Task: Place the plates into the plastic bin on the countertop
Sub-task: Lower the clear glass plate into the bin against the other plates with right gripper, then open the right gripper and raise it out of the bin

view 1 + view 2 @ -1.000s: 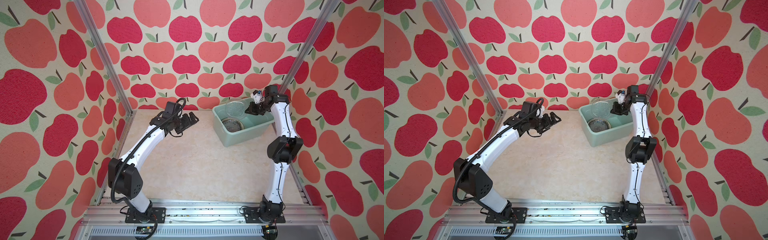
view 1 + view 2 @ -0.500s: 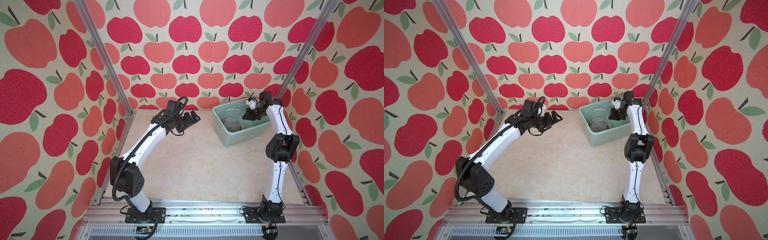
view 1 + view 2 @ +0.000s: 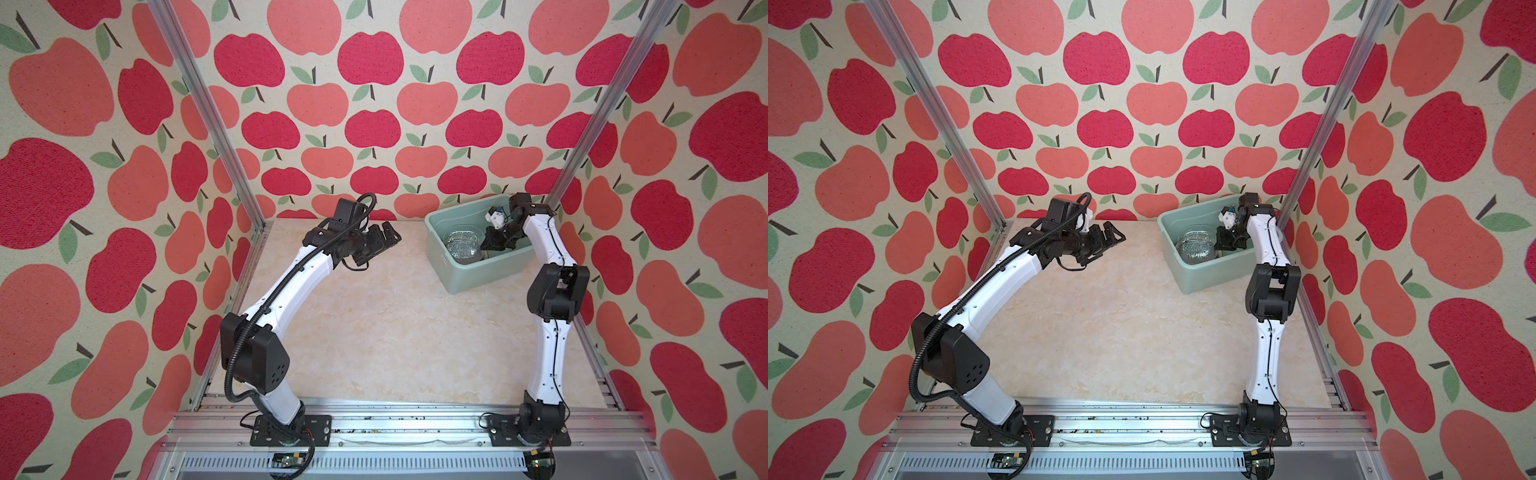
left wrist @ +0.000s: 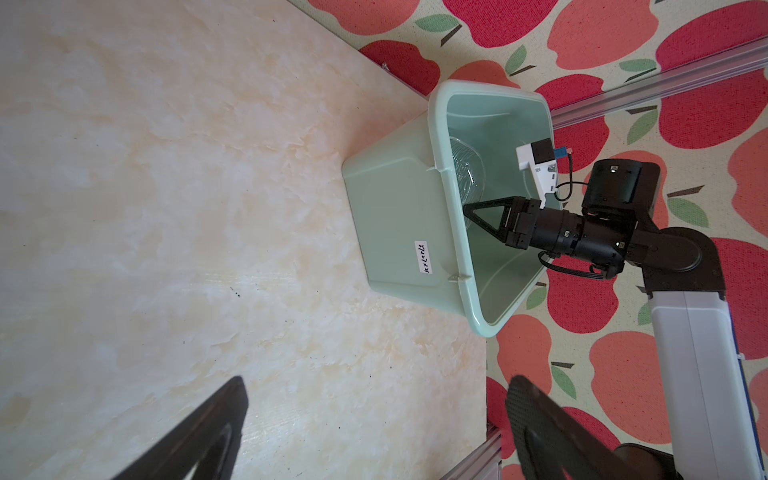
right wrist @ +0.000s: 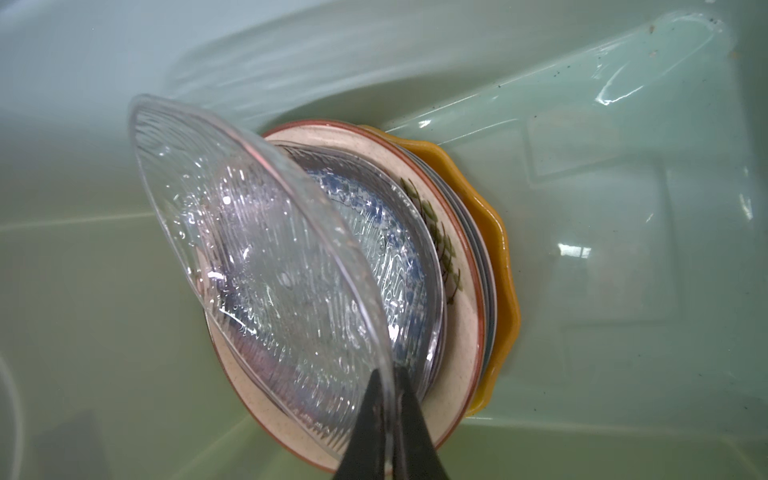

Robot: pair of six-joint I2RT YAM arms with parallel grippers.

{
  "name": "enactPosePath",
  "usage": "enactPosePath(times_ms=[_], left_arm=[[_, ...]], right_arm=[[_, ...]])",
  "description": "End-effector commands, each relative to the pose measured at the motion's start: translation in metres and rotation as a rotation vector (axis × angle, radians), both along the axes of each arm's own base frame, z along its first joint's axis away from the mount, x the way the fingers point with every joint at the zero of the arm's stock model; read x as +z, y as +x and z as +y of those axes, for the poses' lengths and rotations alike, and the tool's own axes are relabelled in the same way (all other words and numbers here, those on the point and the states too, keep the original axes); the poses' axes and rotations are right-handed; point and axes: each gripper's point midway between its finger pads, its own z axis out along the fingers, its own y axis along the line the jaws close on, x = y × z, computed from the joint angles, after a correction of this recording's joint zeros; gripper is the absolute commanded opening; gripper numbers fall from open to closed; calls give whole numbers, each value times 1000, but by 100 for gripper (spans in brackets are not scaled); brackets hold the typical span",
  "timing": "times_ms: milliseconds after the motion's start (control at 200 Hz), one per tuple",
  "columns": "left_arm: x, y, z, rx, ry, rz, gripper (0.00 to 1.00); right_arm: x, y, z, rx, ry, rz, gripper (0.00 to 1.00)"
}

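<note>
In bin [image 3: 473, 278]: right pincer [image 5: 388, 388] clamps tilted glass plate [image 5: 257, 249] by rim over stack [image 5: 461, 332], contact unclear; left pincer [image 3: 384, 240] wide open, empty.

Tilted glass plate [image 5: 257, 266] in hand [image 5: 388, 376]

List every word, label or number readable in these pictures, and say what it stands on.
Handwritten marks on the white sticker, on the outer wall of the plastic bin: too small to read.
The plates show patterns only, no lettering.
No other text shows.
</note>
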Motion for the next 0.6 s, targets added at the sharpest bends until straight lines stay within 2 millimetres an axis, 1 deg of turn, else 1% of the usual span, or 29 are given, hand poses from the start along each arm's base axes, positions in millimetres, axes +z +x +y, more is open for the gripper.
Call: enactPosePath(times_ms=[0,65,255,330,385,440,485,595], left_arm=[[-3,3,1,-1,29,4,99],[-2,3,1,0,30,3,99],[-1,1,4,6,38,0,99],[1,0,6,8,44,-3,99],[4,-2,8,10,50,-13,99],[8,-4,12,15,62,-24,99],[12,-6,16,19,71,-38,99],[26,-14,27,33,103,-76,99]], right_arm=[[-14,4,0,12,-23,4,11],[-14,4,-2,10,-30,4,14],[-10,5,-2,11,-41,-7,16],[-2,5,-2,10,-39,-17,17],[8,5,0,12,-43,-35,20],[21,5,1,9,-50,-59,27],[35,4,1,9,-54,-89,30],[71,1,1,0,-75,-162,43]])
